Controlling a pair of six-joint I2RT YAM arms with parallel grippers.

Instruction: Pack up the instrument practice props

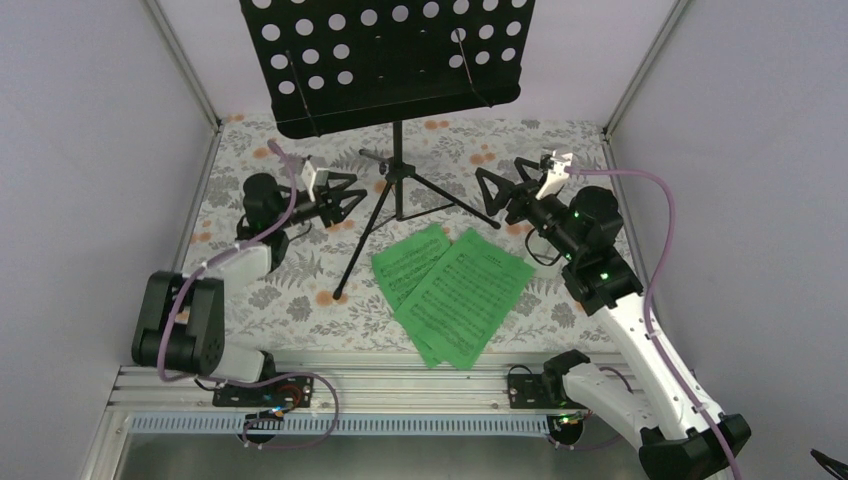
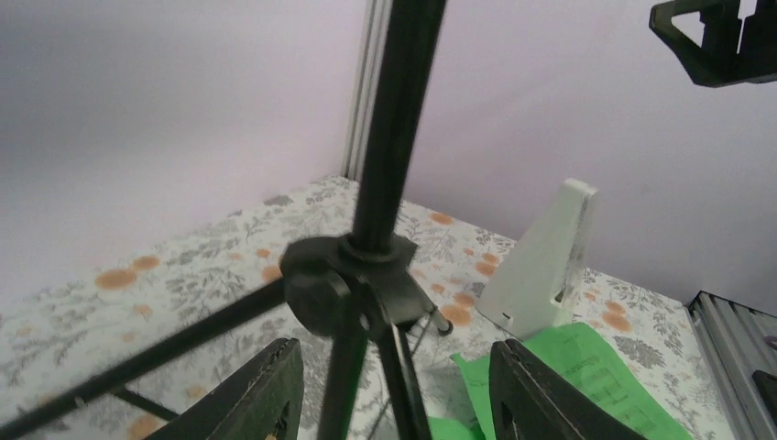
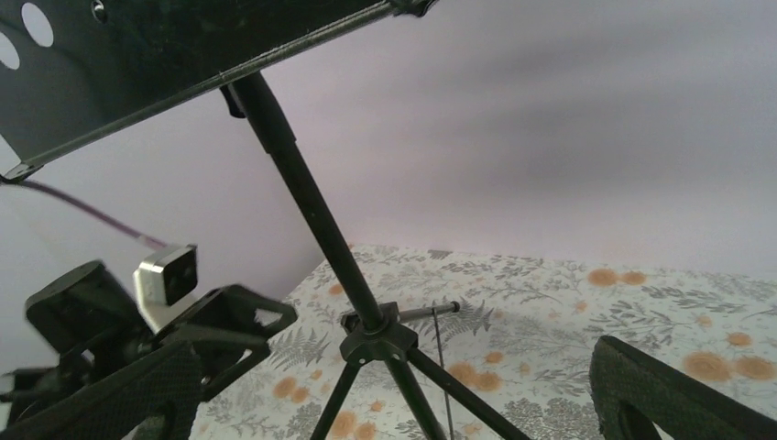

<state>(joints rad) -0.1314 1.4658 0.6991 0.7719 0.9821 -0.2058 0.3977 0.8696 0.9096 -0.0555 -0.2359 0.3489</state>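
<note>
So the music stand sits between both arms; left gripper jaws apart facing its hub, right gripper jaws gaping wide.

A floral cloth is seen spread over the tabletop, printed with grey leaves and orange blossoms on white. The cloth is enclosed on three sides by plain, pale lilac walls. At the cloth's two far corners the walls are joined by aluminium posts, which are seen leaning outward in the top view. Along the cloth's near edge a grooved aluminium rail is laid. On the side of the rail away from the cloth, a slotted grey strip is fitted.
</note>
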